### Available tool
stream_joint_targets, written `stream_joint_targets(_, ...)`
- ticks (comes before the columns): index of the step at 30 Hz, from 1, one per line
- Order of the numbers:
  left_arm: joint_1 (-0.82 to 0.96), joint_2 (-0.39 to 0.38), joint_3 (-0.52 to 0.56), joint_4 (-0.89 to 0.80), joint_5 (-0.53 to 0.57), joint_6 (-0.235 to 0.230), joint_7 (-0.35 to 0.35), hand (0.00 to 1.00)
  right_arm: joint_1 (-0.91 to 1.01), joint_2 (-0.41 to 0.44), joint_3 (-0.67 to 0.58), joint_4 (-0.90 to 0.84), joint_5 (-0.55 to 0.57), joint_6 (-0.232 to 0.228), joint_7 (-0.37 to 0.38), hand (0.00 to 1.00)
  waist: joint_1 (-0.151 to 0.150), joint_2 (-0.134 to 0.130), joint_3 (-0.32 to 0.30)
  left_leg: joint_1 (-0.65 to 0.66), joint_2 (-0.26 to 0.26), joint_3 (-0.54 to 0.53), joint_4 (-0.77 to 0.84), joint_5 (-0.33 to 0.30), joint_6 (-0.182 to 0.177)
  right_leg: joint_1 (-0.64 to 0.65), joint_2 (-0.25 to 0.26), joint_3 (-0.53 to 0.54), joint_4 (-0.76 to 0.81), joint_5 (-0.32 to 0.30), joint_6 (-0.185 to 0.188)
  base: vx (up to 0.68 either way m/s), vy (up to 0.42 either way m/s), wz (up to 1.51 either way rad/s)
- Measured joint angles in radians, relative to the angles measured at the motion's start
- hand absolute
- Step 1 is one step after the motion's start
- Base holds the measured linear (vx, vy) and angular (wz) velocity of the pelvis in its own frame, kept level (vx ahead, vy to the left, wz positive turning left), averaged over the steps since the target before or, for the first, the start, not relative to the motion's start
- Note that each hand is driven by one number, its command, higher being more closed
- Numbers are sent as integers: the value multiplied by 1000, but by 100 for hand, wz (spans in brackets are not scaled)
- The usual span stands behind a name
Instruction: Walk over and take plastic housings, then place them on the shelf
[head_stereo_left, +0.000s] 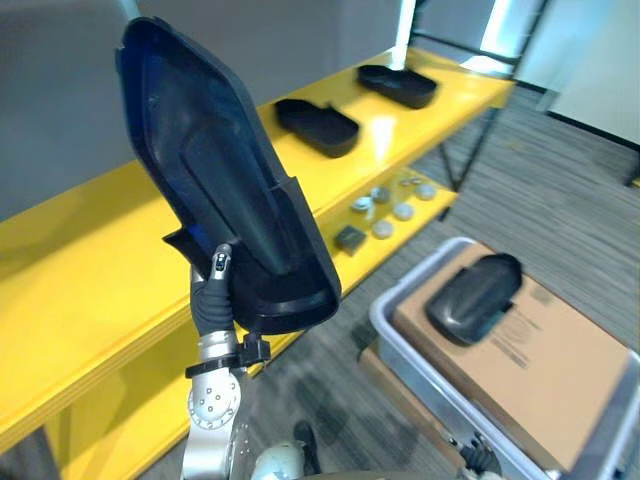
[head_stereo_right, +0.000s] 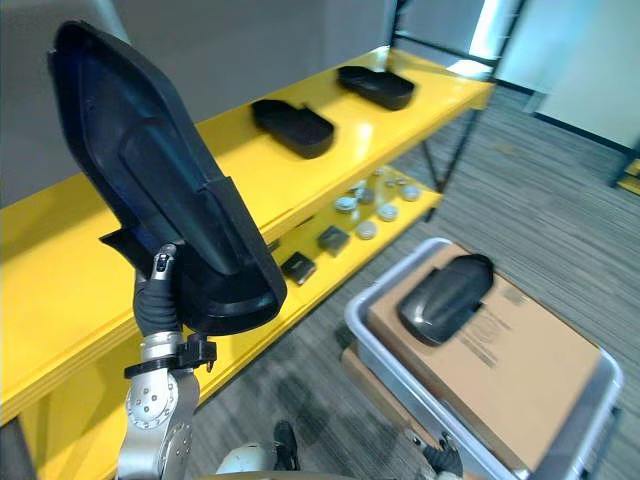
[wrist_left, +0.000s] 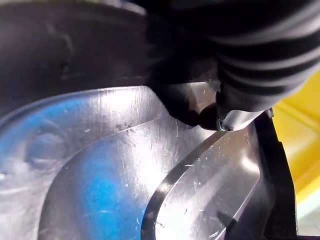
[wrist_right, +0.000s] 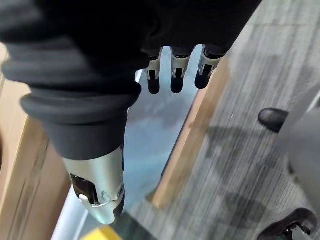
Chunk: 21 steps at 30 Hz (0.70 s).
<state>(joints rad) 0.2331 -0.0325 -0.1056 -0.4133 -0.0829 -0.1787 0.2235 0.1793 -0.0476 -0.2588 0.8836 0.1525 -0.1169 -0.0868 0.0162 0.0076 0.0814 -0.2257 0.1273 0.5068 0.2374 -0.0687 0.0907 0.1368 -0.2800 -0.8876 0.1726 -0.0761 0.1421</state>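
Seen from my remote station: a cardboard box (head_stereo_left: 560, 370) sits inside a grey bin (head_stereo_left: 415, 272) on striped grey carpet (head_stereo_left: 560, 200). To the bin's left, I see small round discs (head_stereo_left: 403, 211) lying in a loose cluster, with dark square blocks (head_stereo_right: 298, 267) near them. Farther back, a black metal frame (head_stereo_left: 475, 150) slants down to the carpet.
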Motion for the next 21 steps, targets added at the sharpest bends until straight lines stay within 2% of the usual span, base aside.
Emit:
stream_joint_targets(1, -9, 8, -20, 17, -5, -3, -2, 100, -14, 4, 8, -7, -8, -7, 3, 0, 5, -2, -2, 1, -28, 21, -23, -4, 3, 4, -22, -20, -6, 1, 9, 58, 173, 77)
stream_joint_targets(4, -32, 23, -59, 66, -14, -2, -21, 100, -47, 11, 24, -4, -37, -1, 4, 0, -3, -7, 6, 4, -124, -41, -76, -9, 11, 16, -52, -11, -35, 0, 15, 49, 196, 71)
stream_joint_targets(5, -35, 24, -64, 78, -14, -1, -35, 100, -48, 11, 29, -4, -52, 13, 4, 0, 1, -11, 11, 15, -150, -52, -69, -23, 29, 16, -88, -5, 15, -15, -12, 87, 193, 59)
stream_joint_targets(6, -36, 24, -67, 83, -14, 0, -41, 100, -53, 9, 35, -5, -59, 16, 4, 0, 0, -9, 13, 18, -160, -66, -58, -29, 33, 11, -108, 13, 59, -34, -59, 123, 194, 44)
stream_joint_targets(7, -46, 32, -78, 101, -15, 0, -44, 100, -59, 9, 43, -6, -68, 17, 5, 0, -8, -4, 17, 34, -175, -95, -52, -40, 48, -24, -133, 124, 171, -68, -121, 152, 171, 52)
stream_joint_targets(8, -67, 44, -90, 121, -15, 1, -44, 100, -62, 11, 45, -6, -74, 17, 6, 0, -13, 0, 20, 51, -183, -120, -60, -42, 50, -61, -114, 256, 241, -115, -106, 195, 168, 76)
stream_joint_targets(9, -88, 55, -97, 139, -14, 1, -46, 100, -74, 11, 52, -6, -76, 18, 5, 0, -18, 5, 30, 82, -187, -151, -74, -41, 50, -105, -67, 401, 295, -162, -87, 166, 101, 67)
stream_joint_targets(11, -97, 64, -96, 146, -14, 1, -43, 100, -74, 7, 80, -15, -79, 16, 4, 0, -33, 4, 33, 138, -201, -198, -96, -37, 54, -164, -1, 526, 312, -206, -71, 175, 50, 73)
stream_joint_targets(12, -99, 65, -96, 146, -13, 0, -42, 100, -73, 7, 83, -22, -83, 16, 4, 0, -36, 3, 32, 150, -206, -211, -96, -37, 53, -181, 8, 547, 308, -212, -67, 192, 21, 94)
stream_joint_targets(14, -105, 67, -96, 146, -13, -3, -39, 100, -70, 6, 95, -41, -85, 16, 3, 0, -55, 7, 33, 170, -222, -262, -96, -41, 47, -244, 35, 622, 279, -212, -67, 150, -2, 89)
stream_joint_targets(16, -107, 69, -98, 151, -13, -3, -25, 100, -60, 7, 111, -58, -87, 16, 3, 0, -59, 8, 33, 172, -228, -326, -75, -44, 42, -311, 67, 730, 246, -204, -56, 193, -32, 107)
stream_joint_targets(18, -103, 73, -99, 155, -10, -4, -10, 100, -13, 18, 113, -87, -96, 15, 3, 0, -54, -14, 33, 198, -236, -370, -57, -57, 21, -308, 74, 800, 219, -165, -35, 166, -86, 117)
stream_joint_targets(20, -96, 75, -92, 154, -10, -5, 4, 100, 4, 28, 115, -86, -106, 16, 3, 0, -44, -38, 26, 207, -241, -380, -62, -73, 9, -295, 70, 802, 193, -125, -50, 89, -144, 62)
stream_joint_targets(21, -93, 73, -91, 156, -10, -6, 6, 100, 4, 33, 116, -86, -107, 15, 4, 0, -36, -45, 20, 205, -237, -387, -62, -86, -7, -290, 75, 801, 167, -86, -51, 61, -192, 29)
